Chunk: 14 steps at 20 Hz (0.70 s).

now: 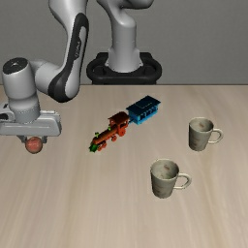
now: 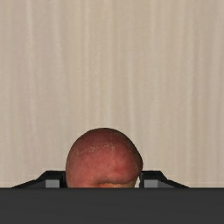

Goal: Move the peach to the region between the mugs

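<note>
A reddish peach [image 1: 34, 145] sits between my gripper's [image 1: 34, 143] fingers at the exterior view's left, held a little above the wooden table [image 1: 97, 203]. In the wrist view the peach [image 2: 104, 157] bulges up between the two dark fingertips [image 2: 54, 180], which press on it from both sides. Two grey mugs stand at the exterior view's right: one [image 1: 202, 134] farther back, the other [image 1: 169, 178] nearer the front. The gap between them lies well to the right of the peach.
A toy train with a red engine [image 1: 109, 134] and a blue wagon [image 1: 143, 109] lies diagonally across the middle of the table, between the gripper and the mugs. The robot's base [image 1: 124, 68] stands at the back.
</note>
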{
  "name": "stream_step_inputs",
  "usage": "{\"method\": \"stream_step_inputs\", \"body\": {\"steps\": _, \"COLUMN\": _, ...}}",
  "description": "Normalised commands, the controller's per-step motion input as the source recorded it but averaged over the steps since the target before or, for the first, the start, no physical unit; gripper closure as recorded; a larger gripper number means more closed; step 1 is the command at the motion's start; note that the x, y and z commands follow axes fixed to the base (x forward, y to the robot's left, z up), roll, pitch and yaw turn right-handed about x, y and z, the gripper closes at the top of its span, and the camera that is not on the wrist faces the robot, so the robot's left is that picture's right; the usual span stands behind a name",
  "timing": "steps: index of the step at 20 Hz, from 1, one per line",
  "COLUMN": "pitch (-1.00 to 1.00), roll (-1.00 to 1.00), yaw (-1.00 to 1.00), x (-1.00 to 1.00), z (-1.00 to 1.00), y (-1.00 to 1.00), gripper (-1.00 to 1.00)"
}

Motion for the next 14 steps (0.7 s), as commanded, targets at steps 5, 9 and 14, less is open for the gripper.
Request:
{"method": "stream_step_inputs", "body": {"steps": 5, "pitch": 0.00, "roll": 0.00, "yaw": 0.00, "x": 0.60, "z": 0.00, "y": 0.40, "gripper": 1.00}}
{"method": "stream_step_inputs", "body": {"steps": 9, "pitch": 0.00, "roll": 0.00, "yaw": 0.00, "x": 0.00, "z": 0.00, "y": 1.00, "gripper": 1.00}}
{"method": "stream_step_inputs", "body": {"steps": 14, "pitch": 0.00, "roll": 0.00, "yaw": 0.00, "x": 0.00, "z": 0.00, "y": 1.00, "gripper": 1.00}}
